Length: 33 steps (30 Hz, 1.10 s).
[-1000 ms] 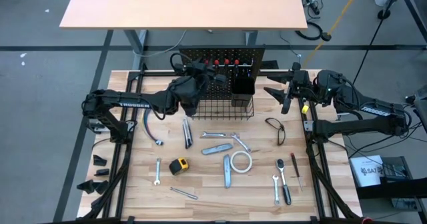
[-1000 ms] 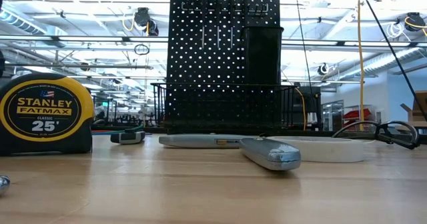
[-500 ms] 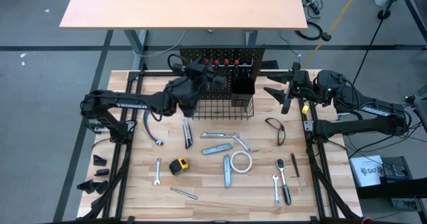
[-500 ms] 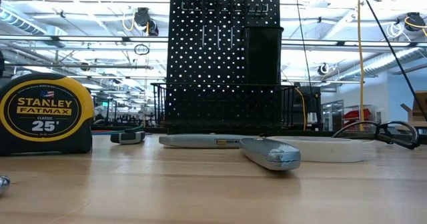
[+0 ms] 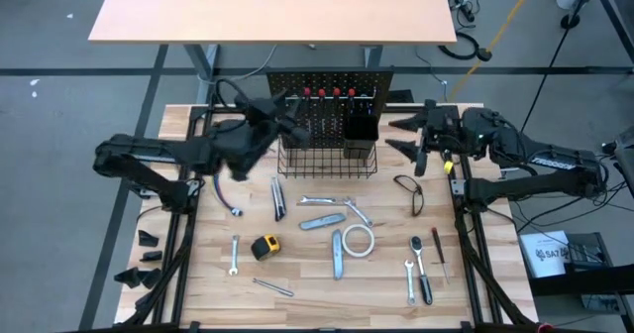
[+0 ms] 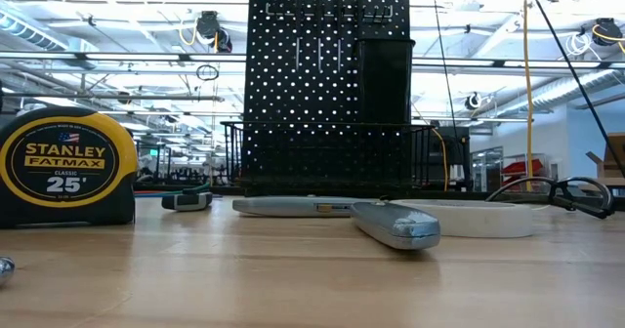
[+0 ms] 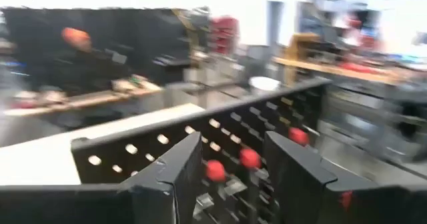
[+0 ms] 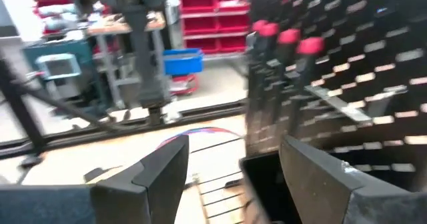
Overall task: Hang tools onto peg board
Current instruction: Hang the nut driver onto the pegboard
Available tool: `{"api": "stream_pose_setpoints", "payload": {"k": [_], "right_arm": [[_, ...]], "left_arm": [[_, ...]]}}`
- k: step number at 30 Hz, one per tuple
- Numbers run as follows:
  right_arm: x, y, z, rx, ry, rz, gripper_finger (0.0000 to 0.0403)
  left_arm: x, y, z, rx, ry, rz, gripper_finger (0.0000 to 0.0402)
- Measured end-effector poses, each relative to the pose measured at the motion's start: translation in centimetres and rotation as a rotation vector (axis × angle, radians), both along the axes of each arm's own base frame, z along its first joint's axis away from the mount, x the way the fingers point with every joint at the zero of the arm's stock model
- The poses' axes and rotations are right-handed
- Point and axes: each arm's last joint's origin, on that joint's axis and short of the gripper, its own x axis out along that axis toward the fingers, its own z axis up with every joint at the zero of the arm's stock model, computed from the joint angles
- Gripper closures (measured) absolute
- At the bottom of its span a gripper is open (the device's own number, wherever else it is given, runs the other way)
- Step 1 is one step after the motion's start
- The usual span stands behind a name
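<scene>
The black peg board (image 5: 332, 87) stands upright at the table's far edge, with red-handled screwdrivers (image 5: 328, 92) on it, a wire basket (image 5: 327, 161) at its base and a cup holder (image 5: 360, 127). My left gripper (image 5: 289, 118) hovers level beside the board's left end, open and empty (image 7: 233, 164). My right gripper (image 5: 400, 136) hovers level off the board's right end, open and empty (image 8: 230, 164). The other tools lie flat on the table: tape measure (image 5: 265, 246), white tape roll (image 5: 359, 239), utility knives (image 5: 337, 254), wrenches (image 5: 235, 254).
A ratchet (image 5: 420, 267), a thin screwdriver (image 5: 437, 253) and a pair of glasses (image 5: 409, 193) lie on the wooden top. A blue cable (image 5: 226, 190) hangs by the left arm. A second table (image 5: 272, 8) stands beyond the far edge.
My left gripper has drawn back from over the basket toward the table's left edge and risen, tipping up to level; its fingers stay apart and empty. The tools and the board have kept still.
</scene>
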Motion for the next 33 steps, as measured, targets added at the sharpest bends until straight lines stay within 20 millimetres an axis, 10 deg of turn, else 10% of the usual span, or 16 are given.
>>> {"api": "stream_pose_setpoints", "payload": {"k": [8,19,33], "right_arm": [[4.5,1.4,-2.7,0.169,0.135,0.065,0.0174],[8.2,5.6,-6.9,0.429,0.34,0.126,0.0182],[4.4,12.9,-11.8,0.842,0.951,0.004,0.0196]], "left_arm": [[-5.7,-0.2,-0.6,-0.197,0.146,-0.234,0.0235],[-8.9,-2.8,-6.4,-0.35,0.275,-0.491,0.0235],[-7.0,-4.6,-13.7,-0.411,0.138,-0.786,0.0235]]}}
